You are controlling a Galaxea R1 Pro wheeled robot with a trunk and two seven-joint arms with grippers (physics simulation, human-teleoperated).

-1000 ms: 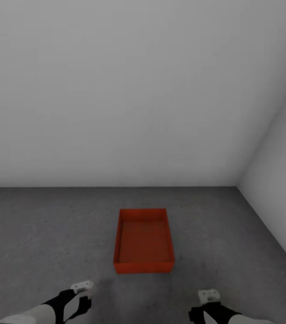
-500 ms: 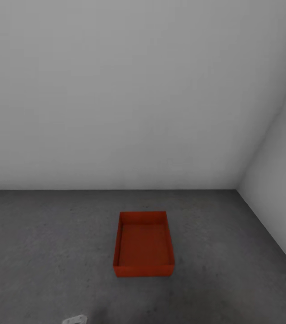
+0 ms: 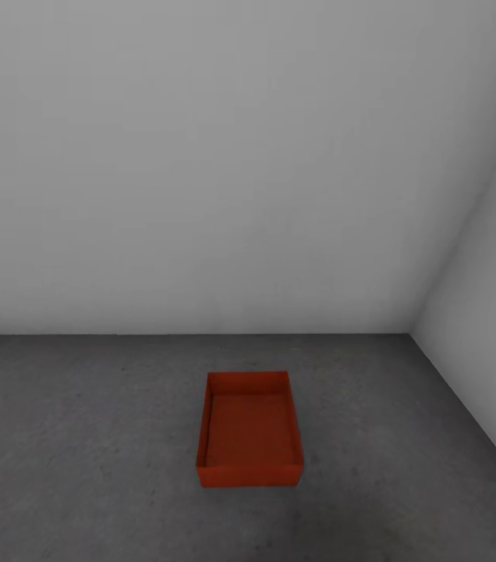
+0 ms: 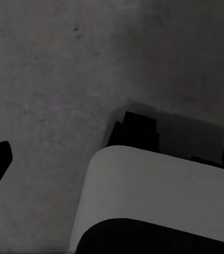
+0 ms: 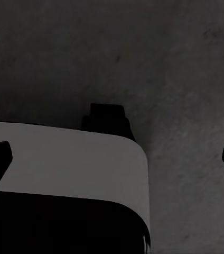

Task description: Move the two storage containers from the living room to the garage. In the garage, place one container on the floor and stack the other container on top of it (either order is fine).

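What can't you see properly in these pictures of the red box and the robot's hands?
- Head view: the storage container sits alone on the floor; its near wall hides the strip of bottom just behind it.
- Left wrist view: the left gripper has its fingertips cut off by the picture's edges, and a pale robot part covers the floor beneath.
- Right wrist view: the same for the right gripper; very dark.
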